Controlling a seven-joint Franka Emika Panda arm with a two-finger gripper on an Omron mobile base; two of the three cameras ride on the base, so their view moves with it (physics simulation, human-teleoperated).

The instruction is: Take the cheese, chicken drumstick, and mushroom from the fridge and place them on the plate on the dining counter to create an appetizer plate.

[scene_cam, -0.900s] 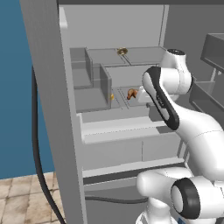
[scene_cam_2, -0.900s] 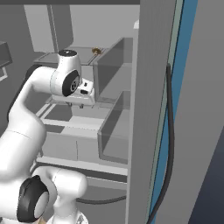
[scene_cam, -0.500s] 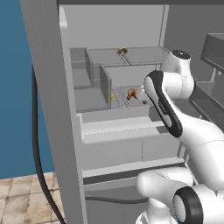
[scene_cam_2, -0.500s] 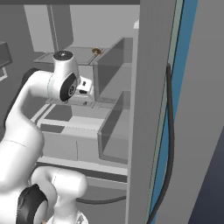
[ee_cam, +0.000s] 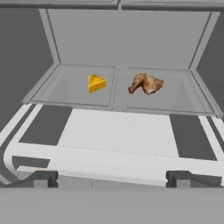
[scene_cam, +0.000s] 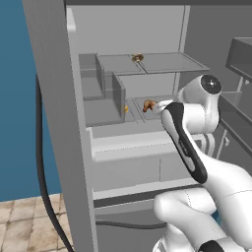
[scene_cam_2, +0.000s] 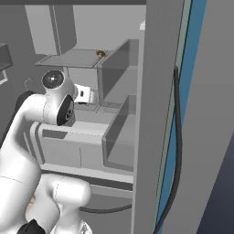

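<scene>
Left base view: tall grey fridge (scene_cam: 54, 123) stands open, tiny tan-brown mushroom (scene_cam: 137, 57) on its upper shelf at upper centre, orange-brown glossy chicken drumstick (scene_cam: 148, 105) at centre. Right base view: mushroom (scene_cam_2: 100, 53) at upper left. Hand view: two-finger gripper (ee_cam: 112, 178) at the bottom, fingertips spread wide and empty; small yellow cheese wedge (ee_cam: 96, 83) left of drumstick (ee_cam: 146, 83), apart, on the shelf at upper centre.

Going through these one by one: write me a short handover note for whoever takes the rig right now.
Hand: open and empty, facing the middle shelf of the fridge.
Cheese and chicken drumstick lie apart on that shelf, cheese on the left panel, drumstick on the right in the hand view.
Mushroom sits on the shelf above.
Done: fridge is open; nothing picked.
Left: grasp each of the three items and carry them to the plate on the dining counter.
</scene>
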